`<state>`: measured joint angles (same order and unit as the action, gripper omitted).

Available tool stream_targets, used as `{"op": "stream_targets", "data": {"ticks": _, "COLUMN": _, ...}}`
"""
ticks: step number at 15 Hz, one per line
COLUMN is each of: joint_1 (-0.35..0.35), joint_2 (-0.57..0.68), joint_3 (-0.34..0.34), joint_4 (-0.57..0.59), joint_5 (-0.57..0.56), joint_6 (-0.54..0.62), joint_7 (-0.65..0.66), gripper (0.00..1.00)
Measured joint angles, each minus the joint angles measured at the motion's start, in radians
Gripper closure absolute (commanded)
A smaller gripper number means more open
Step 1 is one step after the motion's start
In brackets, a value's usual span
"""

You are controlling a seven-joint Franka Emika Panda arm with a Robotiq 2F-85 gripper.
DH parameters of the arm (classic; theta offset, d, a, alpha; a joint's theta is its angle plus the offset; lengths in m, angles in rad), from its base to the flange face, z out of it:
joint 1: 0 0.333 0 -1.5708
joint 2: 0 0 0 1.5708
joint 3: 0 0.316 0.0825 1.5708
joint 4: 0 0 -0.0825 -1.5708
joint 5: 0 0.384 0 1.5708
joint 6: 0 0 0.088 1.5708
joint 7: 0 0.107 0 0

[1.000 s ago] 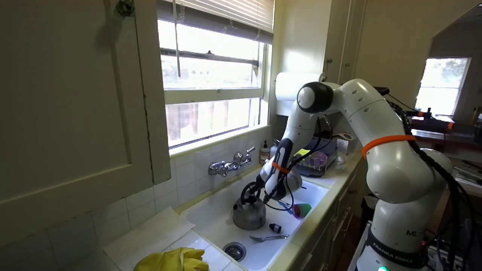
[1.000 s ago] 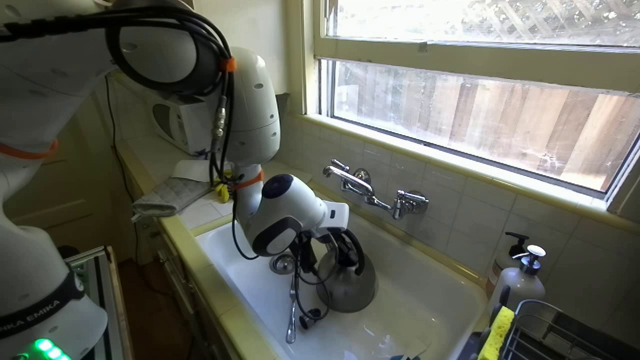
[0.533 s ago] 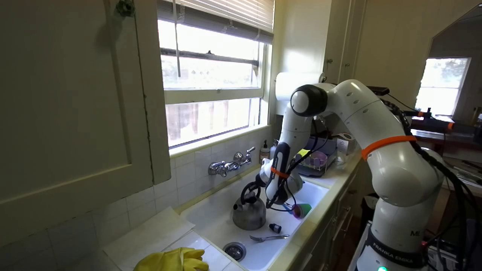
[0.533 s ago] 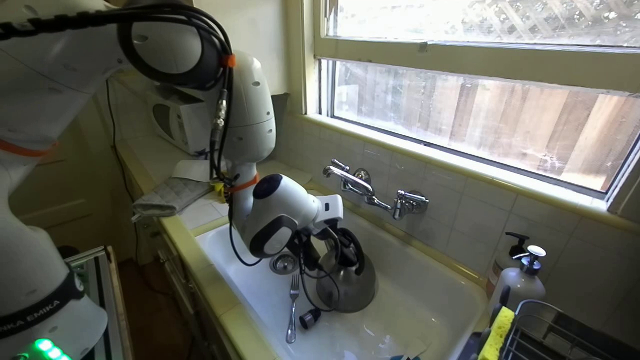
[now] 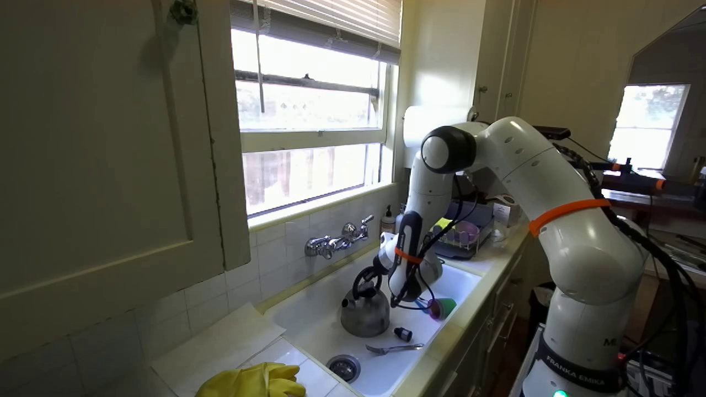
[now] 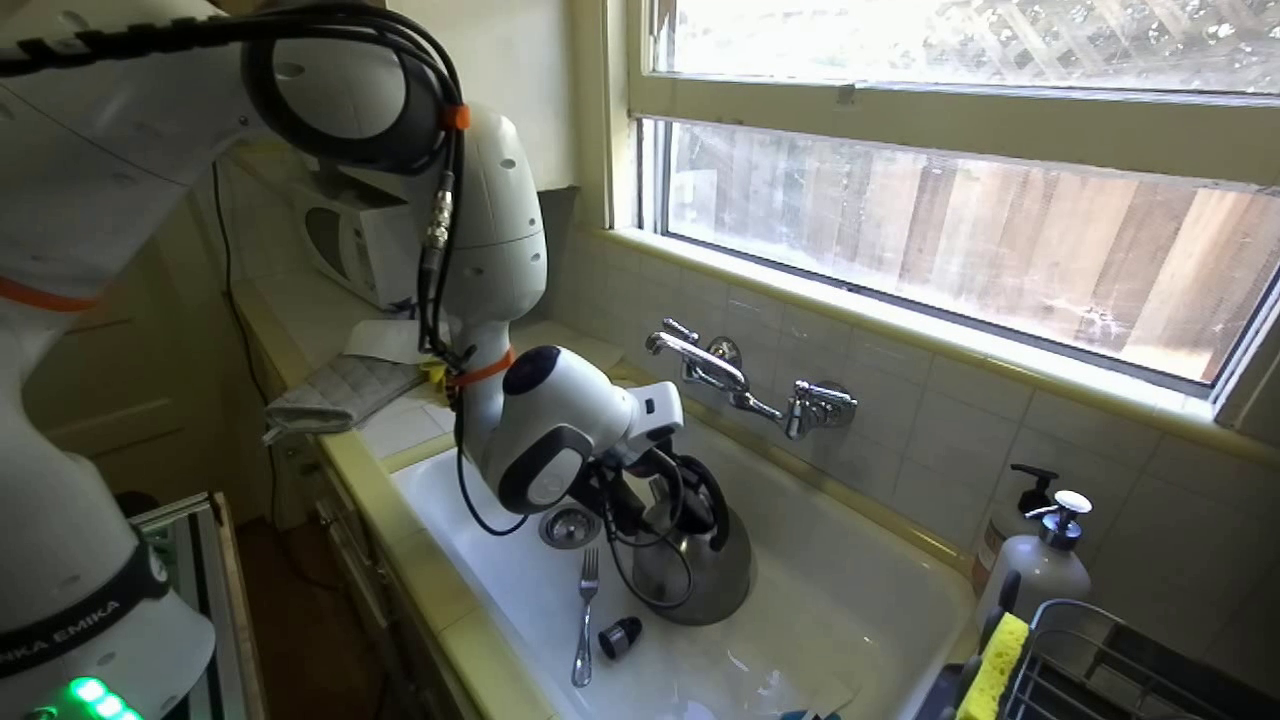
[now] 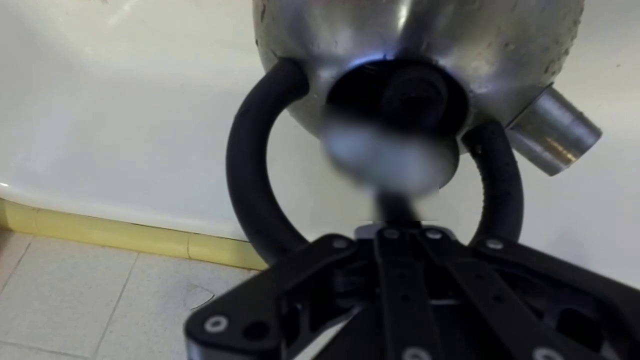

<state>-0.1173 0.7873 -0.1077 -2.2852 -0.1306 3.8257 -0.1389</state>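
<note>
Kettle [image 6: 695,580] upright in sink [image 6: 840,640] in both exterior views; top opening [image 7: 357,90] uncovered, black handle [image 7: 247,165] arching above. Hand [image 7: 404,232] pinched narrow on dark stem [image 7: 396,210] of blurred silvery disc [image 7: 385,155], in front of opening in wrist view; whether hand touches handle, cannot tell. Near kettle: small dark cylinder [image 6: 620,637]; then fork [image 6: 584,625], tines toward drain [image 6: 570,527]. Pink-and-green cup [image 5: 440,309] farther along sink. Faucet [image 5: 333,243] on tiled wall [image 5: 273,264]; yellow gloves [image 5: 248,381] on counter [image 5: 319,377].
</note>
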Motion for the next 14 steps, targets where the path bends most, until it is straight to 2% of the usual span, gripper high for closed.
{"op": "stream_targets", "data": {"ticks": 2, "joint_1": -0.002, "joint_2": 0.000, "joint_3": 0.002, "joint_4": -0.006, "joint_5": 0.000, "joint_6": 0.015, "joint_7": 0.005, "gripper": 1.00}}
{"op": "stream_targets", "data": {"ticks": 7, "joint_1": -0.013, "joint_2": -0.006, "joint_3": 0.010, "joint_4": -0.064, "joint_5": 0.000, "joint_6": 0.134, "joint_7": 0.049, "gripper": 1.00}}
{"op": "stream_targets", "data": {"ticks": 14, "joint_1": -0.013, "joint_2": -0.017, "joint_3": 0.010, "joint_4": -0.098, "joint_5": 0.015, "joint_6": 0.106, "joint_7": 0.062, "gripper": 1.00}}
